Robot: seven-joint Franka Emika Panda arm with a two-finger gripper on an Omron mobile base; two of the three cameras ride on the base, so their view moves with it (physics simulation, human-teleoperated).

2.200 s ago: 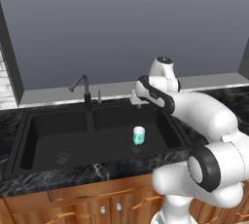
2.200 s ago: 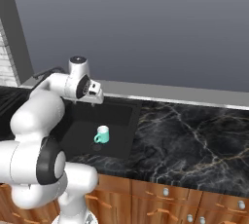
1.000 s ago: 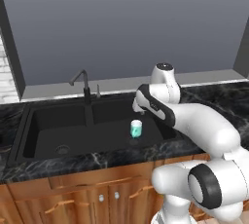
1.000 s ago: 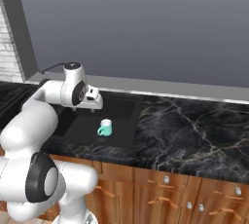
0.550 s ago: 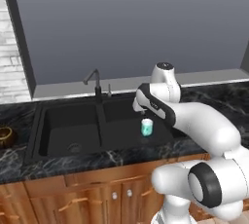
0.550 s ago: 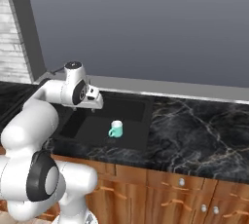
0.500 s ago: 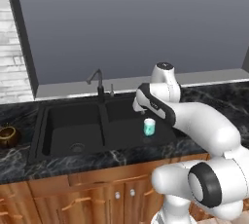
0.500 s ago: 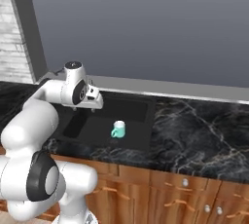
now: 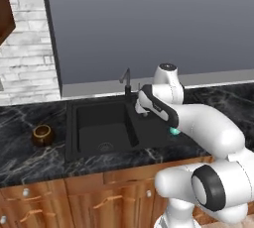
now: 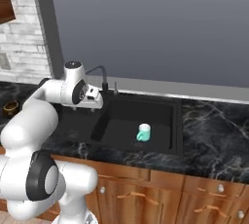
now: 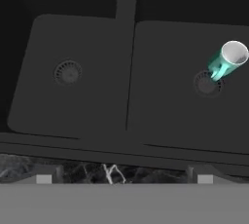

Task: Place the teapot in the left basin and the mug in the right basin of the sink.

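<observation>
mug [image 10: 143, 132]: it stands upright in the right basin [image 11: 160, 96], beside the drain at about 2 o'clock in the hand view. this half of the task looks done.
teapot [image 9: 42, 134]: small dark brown pot on the counter [image 9: 30, 157], at 9 o'clock from the sink [image 9: 74, 128] in the left base view, close beside it.
left basin [image 11: 44, 106]: nothing lies in it, i see only the round drain.
claw [image 10: 97, 102]: it hangs above the sink near the faucet [image 9: 126, 80]. i cannot tell if it is open or closed. nothing is between the two tips in the hand view.
step in hand: i judge it is to go for the teapot.
how to do it well: bring the arm toward 9 o'clock until the hand is over the pot, come down from above with the jaws wide, and grip the round body in the middle so it does not slip. lift it above the sink edge before carrying it to the left basin.
</observation>
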